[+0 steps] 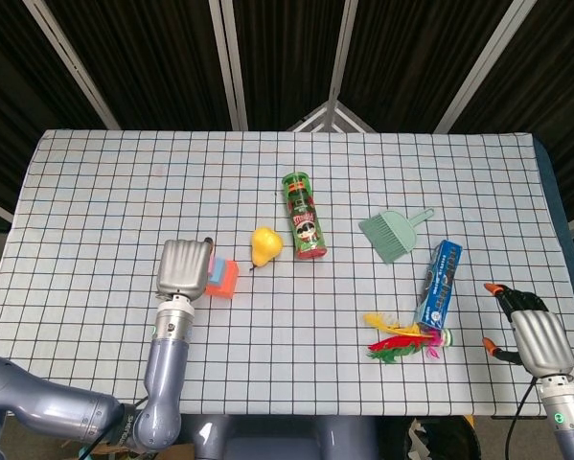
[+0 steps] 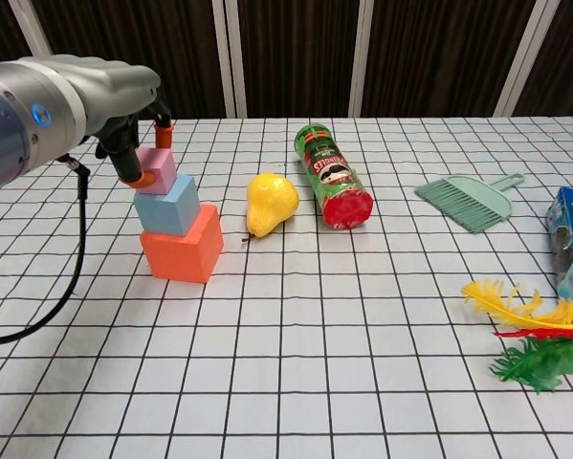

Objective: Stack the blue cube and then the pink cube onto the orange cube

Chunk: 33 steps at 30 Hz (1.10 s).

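The orange cube (image 2: pixel 182 247) stands on the table with the blue cube (image 2: pixel 169 207) on top of it. A small pink cube (image 2: pixel 159 165) sits on the blue cube, a little tilted. My left hand (image 2: pixel 133 134) pinches it between orange-tipped fingertips (image 2: pixel 163 128). In the head view the left hand (image 1: pixel 184 268) hides most of the pink cube, leaving much of the blue cube (image 1: pixel 216 272) and the orange cube (image 1: pixel 228 281) visible. My right hand (image 1: pixel 534 335) is near the table's front right corner, fingers apart, holding nothing.
A yellow pear (image 2: pixel 270 202) lies just right of the stack, with a green chip can (image 2: pixel 332 177) on its side beyond it. A green dustpan brush (image 2: pixel 468 199), a blue box (image 1: pixel 440 284) and coloured feathers (image 2: pixel 527 339) lie on the right.
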### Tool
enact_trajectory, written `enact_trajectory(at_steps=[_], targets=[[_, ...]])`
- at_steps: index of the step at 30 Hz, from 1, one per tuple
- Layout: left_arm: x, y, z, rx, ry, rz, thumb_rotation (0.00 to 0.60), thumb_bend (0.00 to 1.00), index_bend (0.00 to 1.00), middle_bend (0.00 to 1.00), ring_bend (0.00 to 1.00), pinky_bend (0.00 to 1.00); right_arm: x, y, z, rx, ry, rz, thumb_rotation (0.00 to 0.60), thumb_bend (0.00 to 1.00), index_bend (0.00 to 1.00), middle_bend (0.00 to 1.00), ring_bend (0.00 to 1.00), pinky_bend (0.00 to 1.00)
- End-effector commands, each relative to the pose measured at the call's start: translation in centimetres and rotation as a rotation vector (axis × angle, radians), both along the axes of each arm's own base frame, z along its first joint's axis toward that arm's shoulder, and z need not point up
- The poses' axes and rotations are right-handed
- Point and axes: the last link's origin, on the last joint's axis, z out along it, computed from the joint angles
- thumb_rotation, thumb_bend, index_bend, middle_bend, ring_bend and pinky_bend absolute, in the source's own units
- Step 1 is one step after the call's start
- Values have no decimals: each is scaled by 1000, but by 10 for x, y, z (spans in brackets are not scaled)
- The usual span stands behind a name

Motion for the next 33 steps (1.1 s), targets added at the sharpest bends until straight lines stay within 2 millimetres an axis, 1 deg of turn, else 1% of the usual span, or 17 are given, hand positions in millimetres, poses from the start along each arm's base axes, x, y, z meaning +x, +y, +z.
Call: enact_trajectory(at_steps=[1, 10, 13, 16, 19, 25, 27, 29, 31, 33], targets=[[0, 0, -1, 0, 3, -2, 600, 401, 436, 937, 690, 782, 0, 0, 0, 1, -1, 0, 600, 298, 175, 197, 219, 188], [0, -1, -3, -6, 3, -5, 600, 402, 429, 936, 690, 782, 0, 0, 0, 1, -1, -1, 600, 298, 175, 197, 219, 188], [0, -1, -3, -8, 6, -6, 600, 377, 381, 934, 690, 780, 0, 0, 0, 2, -1, -1, 600, 298, 175, 197, 219, 188], [0, -2, -3, -10, 20, -10, 600, 310, 311, 932, 685, 775, 0, 0, 0, 2, -1, -3, 600, 299, 175, 197, 219, 187], [1, -4, -2, -12, 38, -15, 600, 270, 257, 932, 681, 773, 0, 0, 0, 4, 0, -4, 600, 298, 175, 197, 219, 188], [4, -10, 3, -17, 66, -34, 600, 244, 147, 920, 659, 760, 0, 0, 0, 5, -2, -10, 600, 298, 175, 197, 219, 188], [7, -15, 11, -11, 62, -46, 600, 244, 138, 918, 656, 757, 0, 0, 1, 4, -3, -11, 600, 298, 175, 197, 219, 188], [12, -22, 28, 18, 28, -77, 600, 244, 156, 918, 656, 757, -1, 0, 2, 1, -5, -12, 600, 298, 175, 197, 219, 188], [12, -33, 54, 66, -30, -106, 600, 244, 197, 916, 656, 757, -1, 1, 2, 0, -8, -11, 600, 298, 175, 197, 219, 188], [6, -44, 77, 115, -69, -124, 600, 246, 238, 887, 630, 734, -1, 2, 3, -2, -10, -9, 600, 298, 175, 197, 219, 188]])
